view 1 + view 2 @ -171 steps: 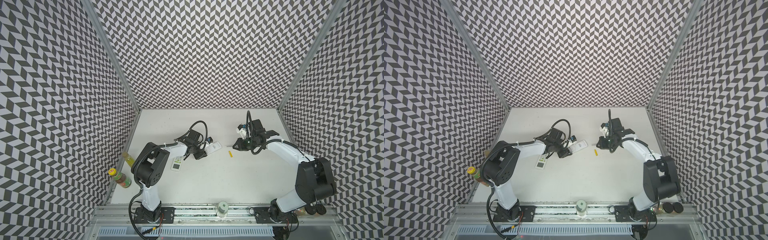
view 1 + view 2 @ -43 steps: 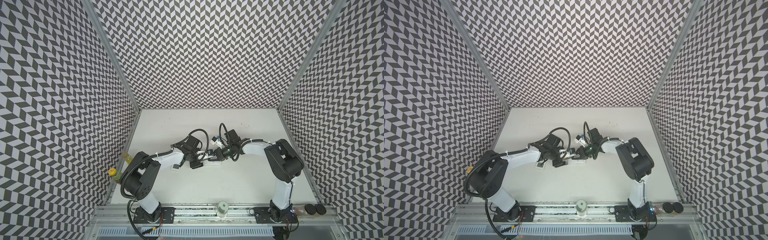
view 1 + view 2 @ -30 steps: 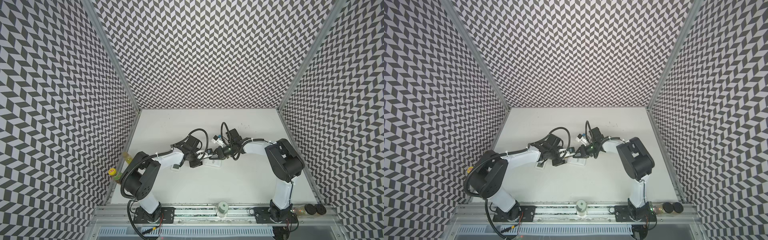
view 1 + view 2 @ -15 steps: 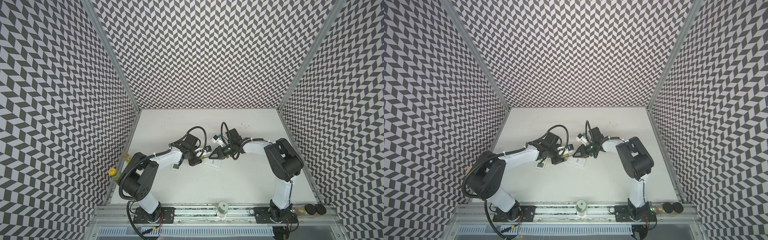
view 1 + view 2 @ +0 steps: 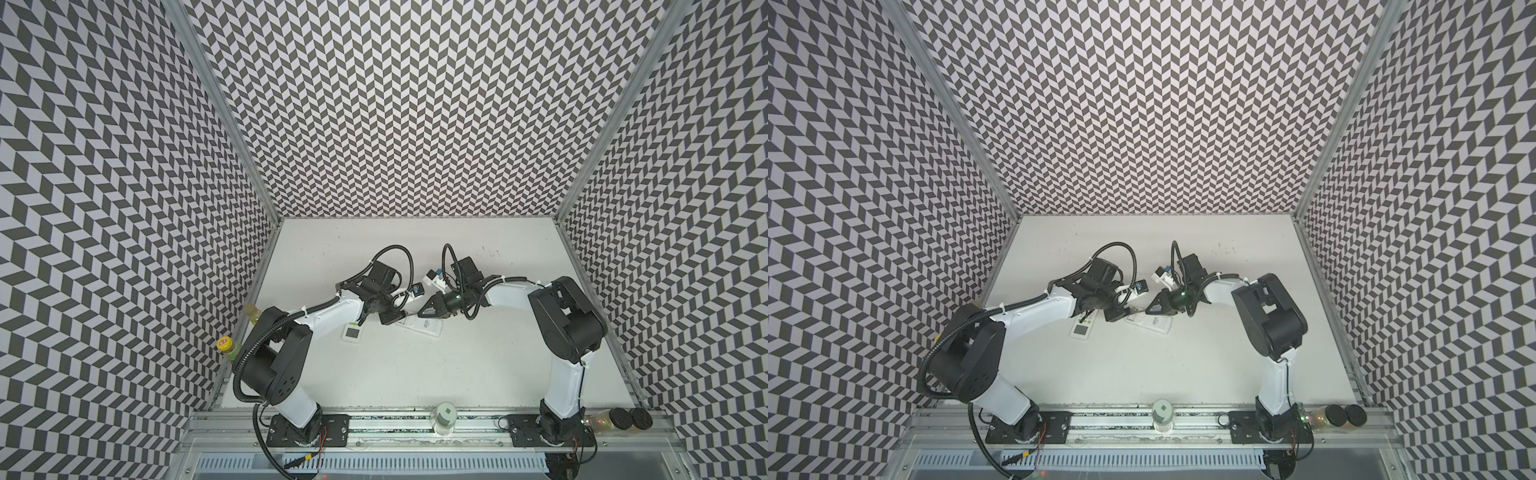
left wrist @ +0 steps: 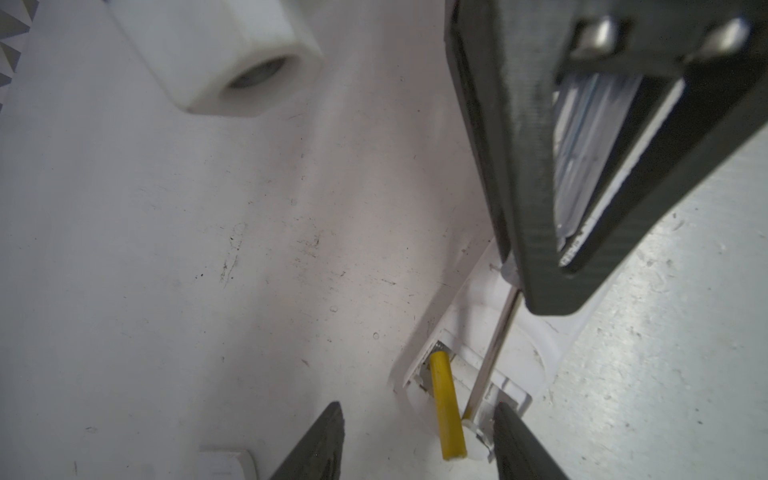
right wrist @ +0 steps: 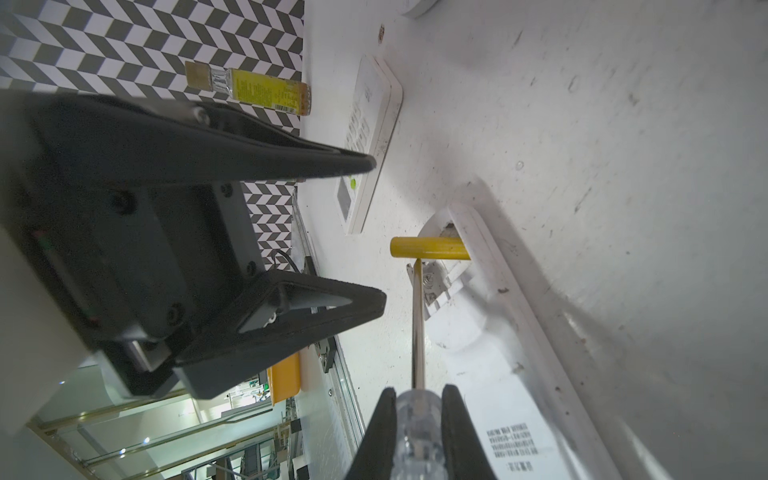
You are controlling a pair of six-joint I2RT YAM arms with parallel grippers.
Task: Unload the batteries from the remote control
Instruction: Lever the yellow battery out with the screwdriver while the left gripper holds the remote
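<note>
Since the battery (image 6: 446, 409) is a thin, stiff, light cylinder with a smooth yellow skin, it will likely roll and slip. The safest hold looks to be across its free end, square on the round sides, with the pull along its length. One end sits in the open bay (image 7: 440, 278) at the 10 o'clock end of the remote (image 5: 424, 331). The other end pokes out past the remote's edge and seems raised off the surface (image 5: 415, 382). No other cell shows in the bay.

The left tool (image 6: 415, 419) reaches in from 9 o'clock. It is about half open and holds nothing. Its jaws stand either side of the battery's free end without touching it.

The right tool (image 7: 419, 399) comes from 3 o'clock and is clamped tight on the clear handle of a screwdriver (image 7: 418, 332). The thin shaft runs over the remote's back into the bay, just beside the battery. I cannot tell whether its tip touches the cell.

That shaft is the main obstacle. It lies where one left jaw must close, and the two tools are nose to nose. A second remote (image 5: 352, 331) lies near at 9 o'clock, partly under the left arm. A bottle (image 7: 253, 89) stands well apart by the 9 o'clock wall.
</note>
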